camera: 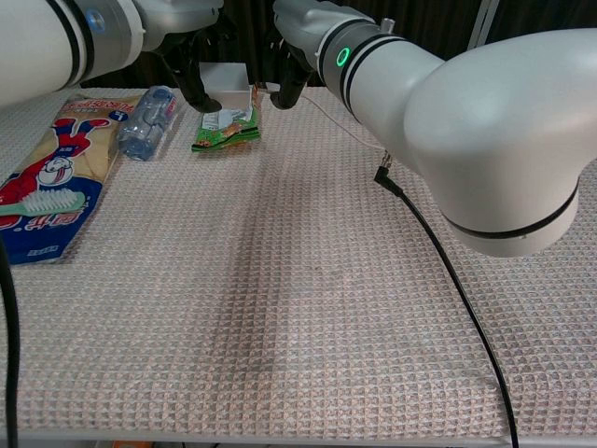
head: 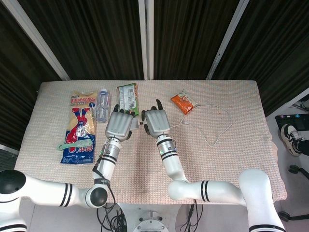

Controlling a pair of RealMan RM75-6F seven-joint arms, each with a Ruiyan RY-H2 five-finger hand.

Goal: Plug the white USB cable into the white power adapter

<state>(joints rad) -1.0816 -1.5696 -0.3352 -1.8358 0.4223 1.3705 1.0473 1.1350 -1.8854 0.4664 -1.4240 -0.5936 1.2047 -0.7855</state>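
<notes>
both robot hands meet over the table's middle: the left robot hand grips the white power adapter, the right robot hand pinches the plug end of the white usb cable just beside it. cable trails right past an orange packet. green packet, bottle and food bag with a brush on top lie left.

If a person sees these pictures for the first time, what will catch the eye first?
The two robot hands meeting at the table's middle: the left hand holds the white power adapter, and the right hand brings the white USB cable to it. At the far left lies a colourful food bag with a brush on it.
</notes>
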